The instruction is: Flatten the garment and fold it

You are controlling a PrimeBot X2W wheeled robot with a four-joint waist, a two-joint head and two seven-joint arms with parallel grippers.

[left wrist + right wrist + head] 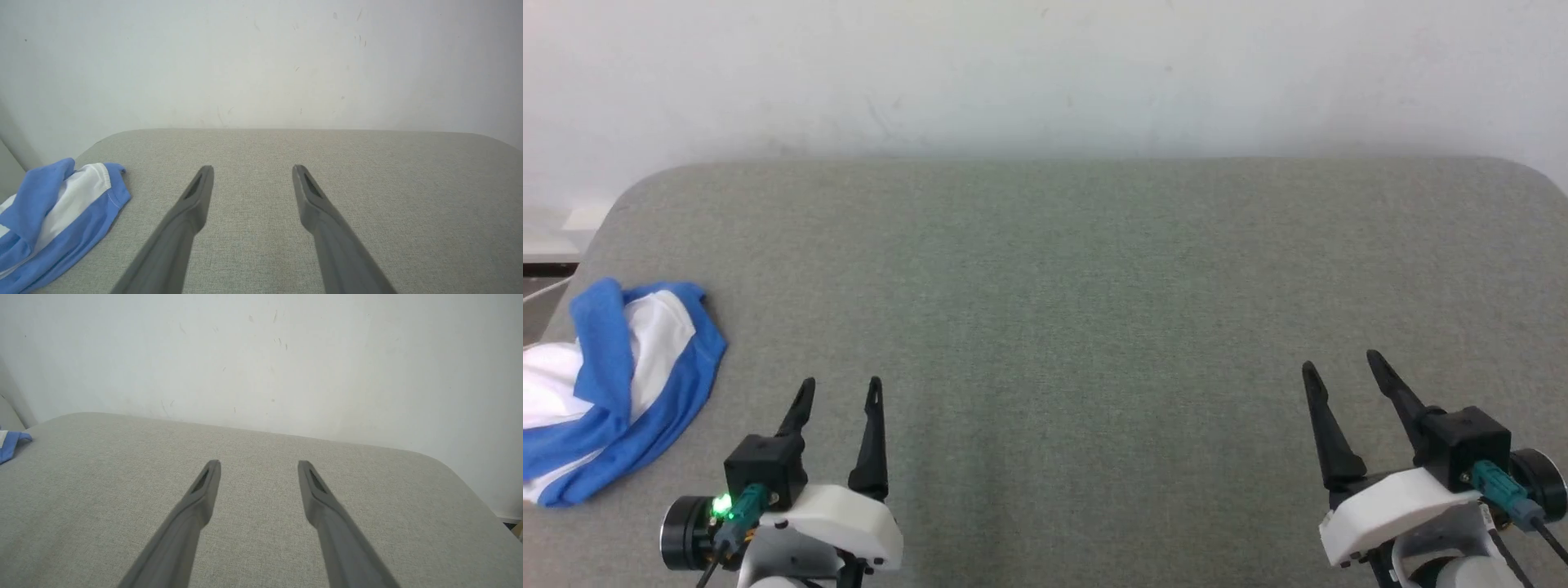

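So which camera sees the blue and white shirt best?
The head view: the garment lies bunched up on the grey surface, almost whole. The left wrist view cuts off part of it at the picture's edge; the right wrist view catches just a blue corner.

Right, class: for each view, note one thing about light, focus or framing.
Head view: soft even light, no glare, garment sharp on the table. Left wrist view: jaws of the left gripper soften toward the lens. Right wrist view: likewise the right gripper.

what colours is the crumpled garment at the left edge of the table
The garment is white with broad royal-blue bands and trim, seen best in the head view.
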